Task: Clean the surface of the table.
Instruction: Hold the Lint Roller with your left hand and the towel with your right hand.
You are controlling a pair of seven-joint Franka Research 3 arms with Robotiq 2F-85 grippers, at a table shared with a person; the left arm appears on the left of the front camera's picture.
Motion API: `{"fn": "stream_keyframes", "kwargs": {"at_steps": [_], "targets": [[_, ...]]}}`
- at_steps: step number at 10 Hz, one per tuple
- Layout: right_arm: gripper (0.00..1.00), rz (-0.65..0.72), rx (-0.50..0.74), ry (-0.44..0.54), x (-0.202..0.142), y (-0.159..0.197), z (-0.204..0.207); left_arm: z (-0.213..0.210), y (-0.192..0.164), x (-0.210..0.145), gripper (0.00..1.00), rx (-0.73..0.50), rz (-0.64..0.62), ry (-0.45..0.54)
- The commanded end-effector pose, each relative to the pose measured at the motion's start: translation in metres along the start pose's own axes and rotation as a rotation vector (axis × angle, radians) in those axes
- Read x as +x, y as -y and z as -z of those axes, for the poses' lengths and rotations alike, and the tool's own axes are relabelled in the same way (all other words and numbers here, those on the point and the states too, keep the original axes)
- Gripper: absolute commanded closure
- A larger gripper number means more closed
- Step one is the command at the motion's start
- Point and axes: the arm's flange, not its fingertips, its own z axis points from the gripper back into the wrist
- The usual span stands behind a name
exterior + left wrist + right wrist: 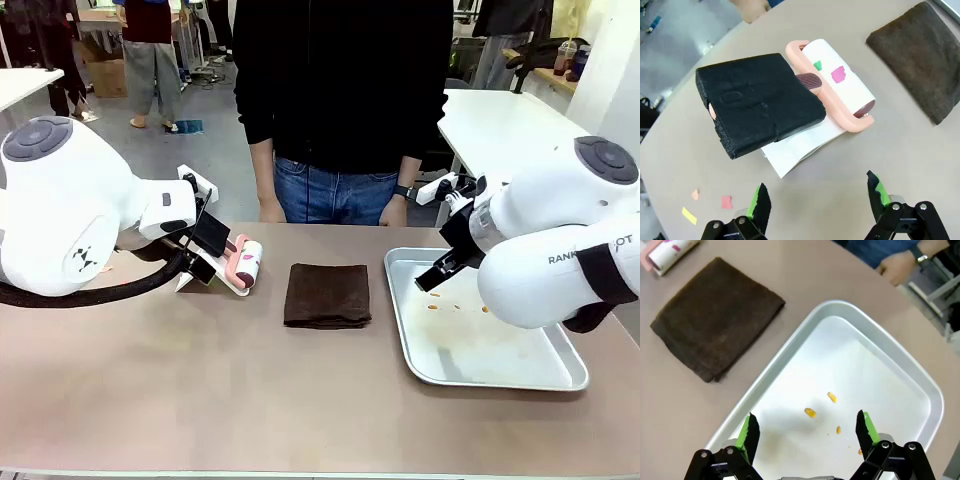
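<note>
Broad bare table (200,390) front; tray (500,384) near right edge

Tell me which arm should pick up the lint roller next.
Left, probably: the left gripper hangs open right by the lint roller, while the right gripper hovers open over the tray.

We see the table (200,400) bearing a folded brown cloth (327,294) mid-tabletop, a silver tray (480,350) by its right edge, and a pink lint roller (246,264) on a white stand (795,147) far-left, with paper scraps (727,202) nearby.
</note>
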Motion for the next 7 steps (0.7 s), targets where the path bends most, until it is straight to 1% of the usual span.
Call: {"fn": "stream_keyframes", "kwargs": {"at_steps": [1, 7], "targets": [[0.0, 0.0, 0.0, 0.001, 0.0002, 0.0, -0.0001, -0.0001, 0.0, 0.0, 0.0, 0.0, 0.0, 0.0], [0.0, 0.0, 0.0, 0.001, 0.0002, 0.0, -0.0001, -0.0001, 0.0, 0.0, 0.0, 0.0, 0.0, 0.0]]}}
